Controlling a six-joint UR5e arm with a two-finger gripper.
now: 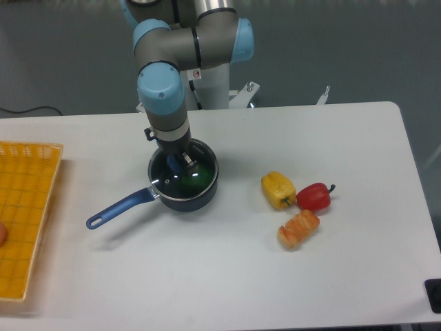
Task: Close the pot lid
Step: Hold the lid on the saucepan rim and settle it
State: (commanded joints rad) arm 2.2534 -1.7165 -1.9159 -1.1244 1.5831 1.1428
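One pot [186, 195] sits left of centre on the table [227, 276], one lid [180, 175] resting on it. The gripper [178, 164] clasps the lid's blue knob. Beside: one yellow pepper [278, 189], one red pepper [315, 196], one orange item [298, 229], one tray [24, 214]. No writing is legible.

The grey-and-blue jointed arm [180, 48] reaches straight down, its two-finger gripper [178, 163] pointing vertically, finger spacing unclear.
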